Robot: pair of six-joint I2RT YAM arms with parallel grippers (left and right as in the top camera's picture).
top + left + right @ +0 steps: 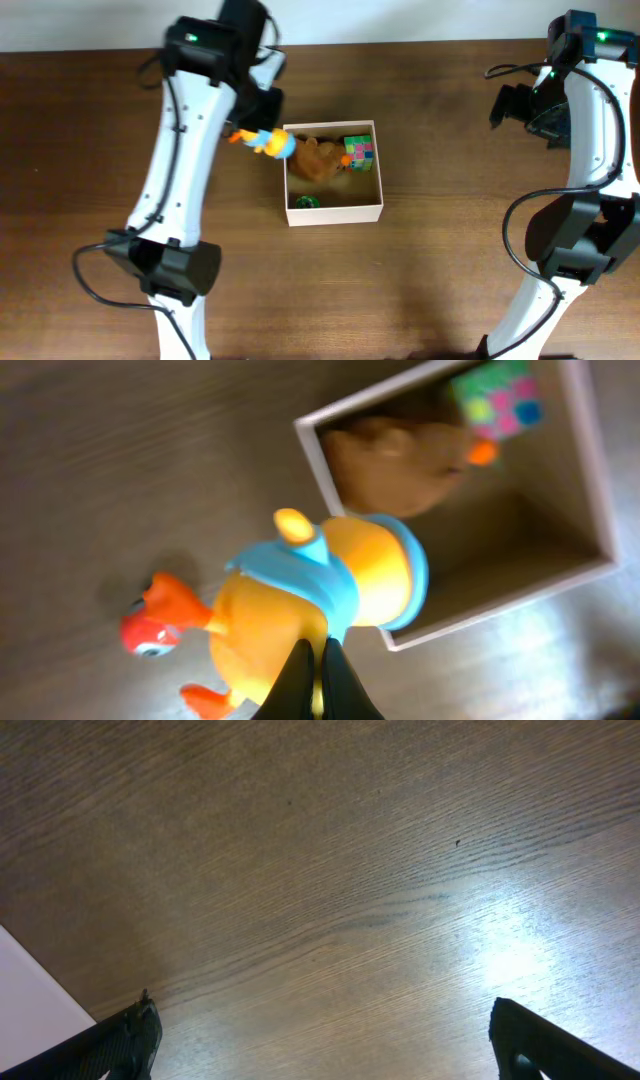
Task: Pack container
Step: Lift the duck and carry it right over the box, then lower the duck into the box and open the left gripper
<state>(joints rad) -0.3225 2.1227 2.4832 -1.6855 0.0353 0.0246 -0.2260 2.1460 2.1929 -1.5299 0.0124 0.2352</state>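
Pinching a duck toy (320, 585) by the container (335, 213) is the left end effector (320, 678); the right end effector (322, 1025) is spread.

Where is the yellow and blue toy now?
In the overhead view, the yellow and blue toy hangs in the shut left tool, over the container's far-left corner.

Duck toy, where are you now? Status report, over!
Left gripper shut on duck toy, at left wall of container. Right gripper open, empty, over table. Container holds brown plush and colourful cube. Nothing blocking.
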